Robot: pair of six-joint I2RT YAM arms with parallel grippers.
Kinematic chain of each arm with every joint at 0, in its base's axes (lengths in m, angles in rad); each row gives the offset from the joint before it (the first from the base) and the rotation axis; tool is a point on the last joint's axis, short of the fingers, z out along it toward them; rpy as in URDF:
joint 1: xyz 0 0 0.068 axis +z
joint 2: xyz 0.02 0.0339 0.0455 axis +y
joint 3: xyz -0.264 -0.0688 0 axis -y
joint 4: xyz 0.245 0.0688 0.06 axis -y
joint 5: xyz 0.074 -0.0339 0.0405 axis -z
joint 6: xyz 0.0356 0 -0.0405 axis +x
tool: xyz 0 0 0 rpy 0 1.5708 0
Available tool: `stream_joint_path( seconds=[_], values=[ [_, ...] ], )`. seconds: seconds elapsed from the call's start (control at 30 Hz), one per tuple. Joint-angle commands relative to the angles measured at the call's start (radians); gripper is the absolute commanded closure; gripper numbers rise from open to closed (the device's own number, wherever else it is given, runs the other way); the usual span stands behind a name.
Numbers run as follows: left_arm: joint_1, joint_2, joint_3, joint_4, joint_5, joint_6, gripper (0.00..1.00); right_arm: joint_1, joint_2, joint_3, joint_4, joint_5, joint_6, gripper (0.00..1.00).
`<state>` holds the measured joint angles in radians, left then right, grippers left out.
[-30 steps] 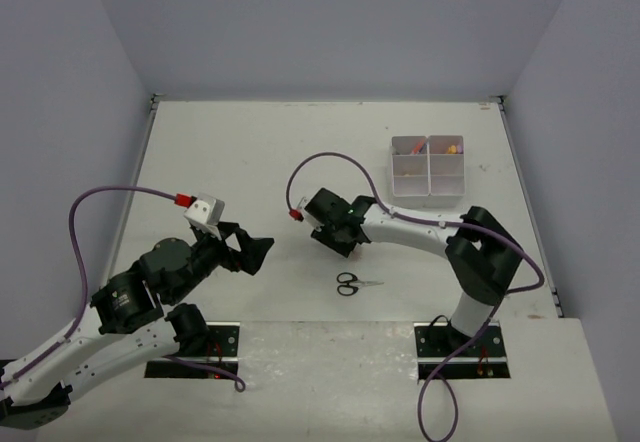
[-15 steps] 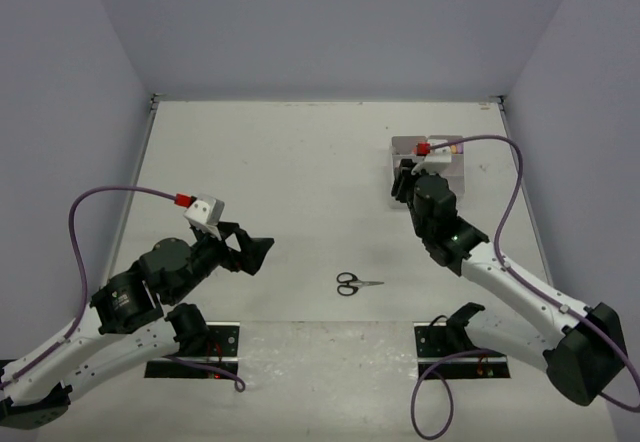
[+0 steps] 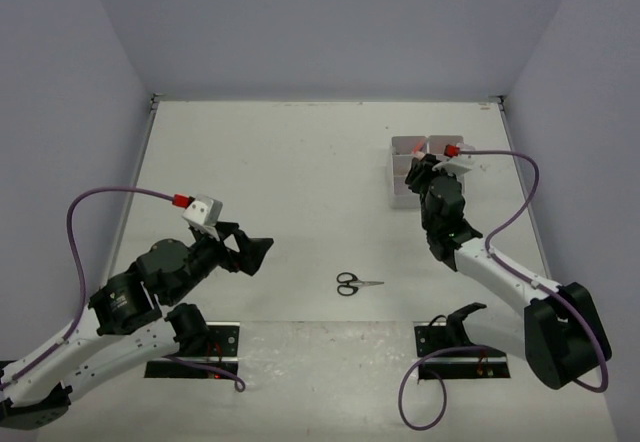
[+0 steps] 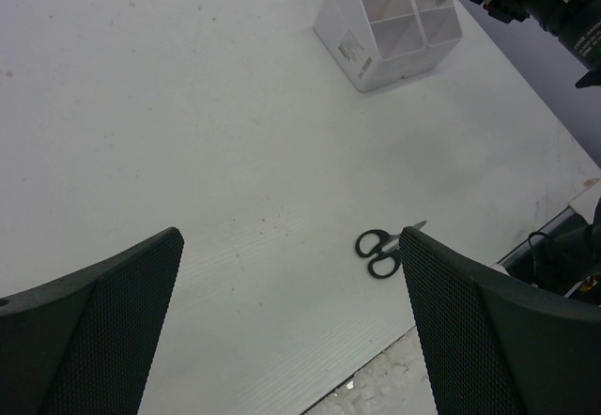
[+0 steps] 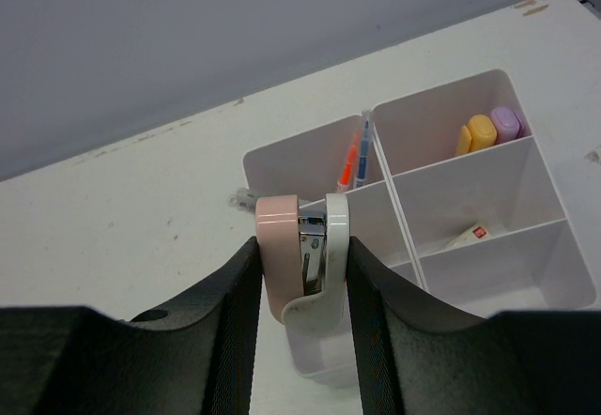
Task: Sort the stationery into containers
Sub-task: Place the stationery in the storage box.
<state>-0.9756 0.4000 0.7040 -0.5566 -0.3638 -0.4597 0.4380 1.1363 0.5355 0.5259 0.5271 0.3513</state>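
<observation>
Evidently the big change is on the right side of the bench (image 3: pixel 250 152). A second ago the right arm was folded across towards the middle, above the scissors. It has since swung out to the far right and now hangs over the white organiser box (image 3: pixel 400 147). The left arm has not shifted at all. Its left claw (image 4: pixel 289 237) hovers with jaws spread wide, empty, well above the left-middle part of the bench.

The black-handled scissors (image 3: pixel 353 283) lie where they lay before, flat on the bench between the two arm bases and well apart from the box, so they remain unsorted.

The right claw (image 5: pixel 302 257) is clamped on a small pink-and-white stapler (image 5: pixel 280 255), held upright just above the near-left compartment. By my reading the carry is finished and only the drop is left. After that the scissors look like the last loose item.

Already in the box are a yellow highlighter (image 5: pixel 474 136) and a lilac one (image 5: pixel 508 122) in the far-right compartment. Thin pens (image 5: pixel 357 160) stand in the far-left one, and a white eraser (image 5: pixel 467 238) lies in the middle-right one.

As for writing, a printed sticker (image 4: pixel 352 51) sits on the box's outer wall and the eraser carries a small red mark. Both are too small to read.
</observation>
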Motion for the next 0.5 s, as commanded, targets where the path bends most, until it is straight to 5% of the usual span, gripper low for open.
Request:
stream_joint_path(
  seconds=[0.0, 0.47],
  values=[
    [0.006, -0.009, -0.014, 0.029, 0.014, 0.024, 0.00, -0.044, 0.041, -0.011, 0.120, -0.074, 0.120, 1.00],
    [0.006, -0.012, -0.014, 0.032, 0.019, 0.027, 0.00, -0.067, 0.164, -0.066, 0.189, -0.089, 0.220, 1.00]
  ],
)
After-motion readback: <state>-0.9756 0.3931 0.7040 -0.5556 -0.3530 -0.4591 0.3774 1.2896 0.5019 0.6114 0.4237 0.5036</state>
